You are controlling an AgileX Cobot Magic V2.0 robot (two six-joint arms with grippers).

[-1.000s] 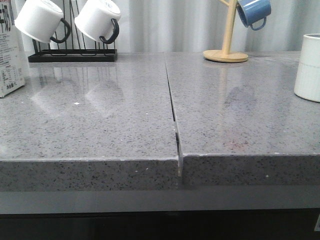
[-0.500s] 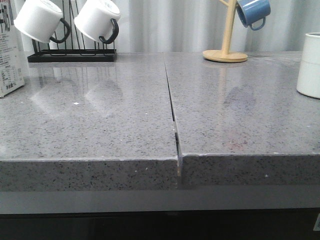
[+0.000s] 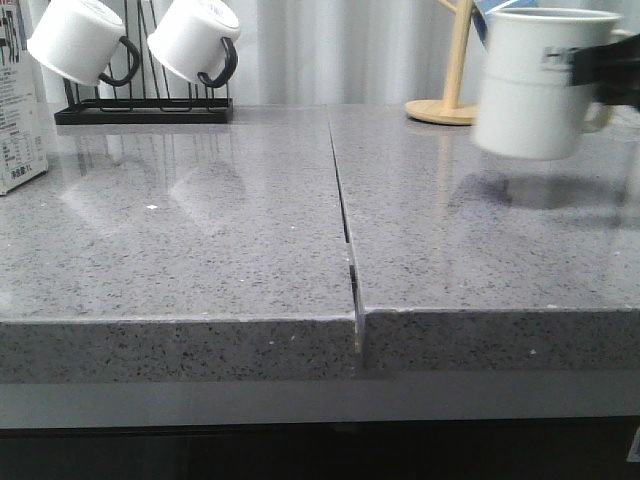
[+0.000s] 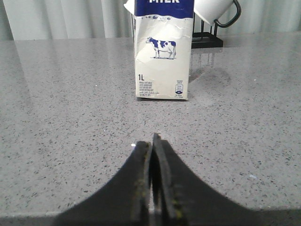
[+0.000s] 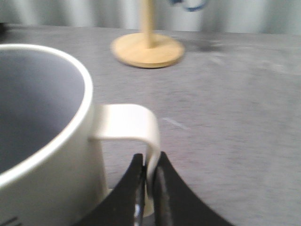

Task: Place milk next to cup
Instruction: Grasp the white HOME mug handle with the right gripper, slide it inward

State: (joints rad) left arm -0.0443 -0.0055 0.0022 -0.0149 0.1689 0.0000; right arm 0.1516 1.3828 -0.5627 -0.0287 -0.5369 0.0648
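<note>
The milk point(image 3: 18, 110) stands upright at the far left edge of the front view, cut off by the frame. In the left wrist view the milk point(image 4: 162, 56) stands a short way ahead of my left gripper point(image 4: 151, 141), which is shut and empty low over the counter. The cup point(image 3: 540, 85), a large white mug with dark lettering, hangs blurred above the counter at the right. My right gripper point(image 3: 600, 75) holds it from the right. In the right wrist view my right gripper point(image 5: 149, 162) is shut on the handle of the cup point(image 5: 42, 141).
A black rack point(image 3: 145, 112) with two small white mugs point(image 3: 75, 40) stands at the back left. A wooden mug tree point(image 3: 447, 108) stands at the back right, its blue mug partly behind the cup. A seam point(image 3: 345, 220) splits the grey counter.
The cup stood on the counter at the right edge. Now it is lifted and has moved left into view, held by my right gripper. The milk has not moved.
</note>
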